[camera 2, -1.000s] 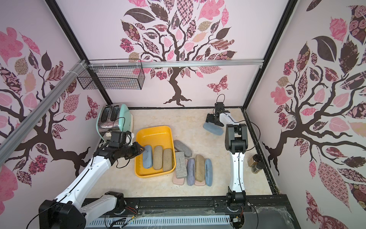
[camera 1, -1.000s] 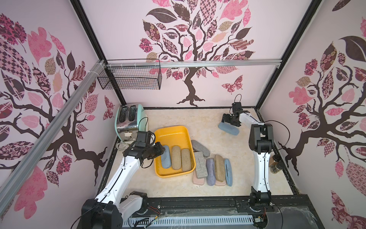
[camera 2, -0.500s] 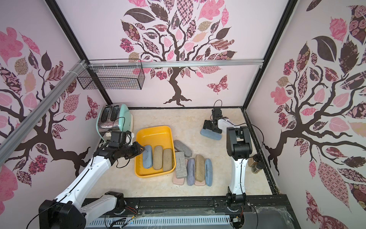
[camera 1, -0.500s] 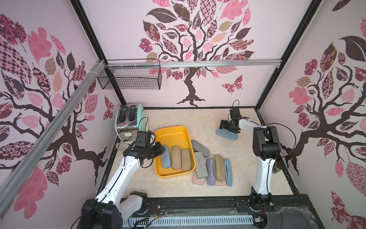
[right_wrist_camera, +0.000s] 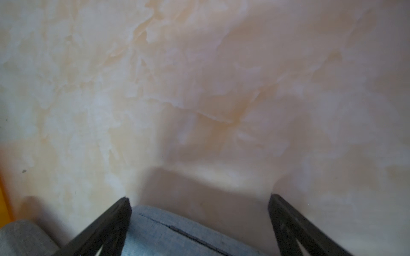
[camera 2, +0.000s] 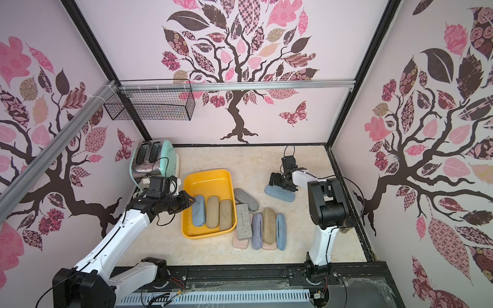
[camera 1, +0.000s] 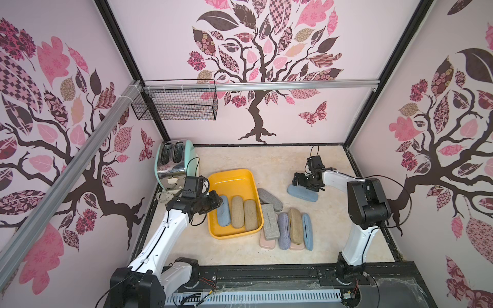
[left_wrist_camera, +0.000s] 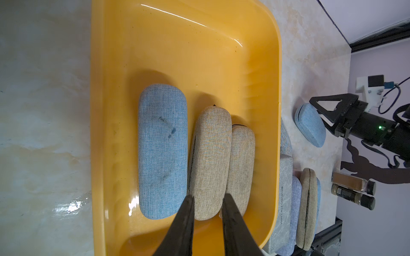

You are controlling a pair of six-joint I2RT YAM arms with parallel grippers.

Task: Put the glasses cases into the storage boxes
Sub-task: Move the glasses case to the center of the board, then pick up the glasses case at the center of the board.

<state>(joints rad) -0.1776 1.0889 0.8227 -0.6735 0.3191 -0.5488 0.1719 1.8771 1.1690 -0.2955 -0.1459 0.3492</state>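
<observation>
The yellow tray (camera 1: 234,181) on the bench (camera 1: 266,160) is the reference for all positions. Three cases (left_wrist_camera: 208,161), one blue and two tan, lie side by side in the tray's half nearer the robot base, parallel to its long walls; the far half is bare. A group of loose cases (camera 1: 284,230) lies outside, against the long wall that faces the right arm. The lone blue case (camera 1: 302,193) appears to lie flat on the bench, well apart from that same wall and level with the tray's far half. Its long axis runs crosswise to the tray's, one end pointing roughly at the tray's far corner. The right gripper (right_wrist_camera: 199,197) is directly over this case, jaws wide apart and spread along its long axis at the far edge. In the right wrist view one finger (right_wrist_camera: 117,215) sits against the case's edge while the other stands clear of it; the case is not clamped. The left gripper (left_wrist_camera: 207,199) hovers over the tray's near end, jaws drawn nearly together and empty. The right arm is much the nearer; the left would have to reach across the whole tray. The coming move is judged to be a closure on the case, then a lift toward the tray. Uneven finger contact may swing the case.
</observation>
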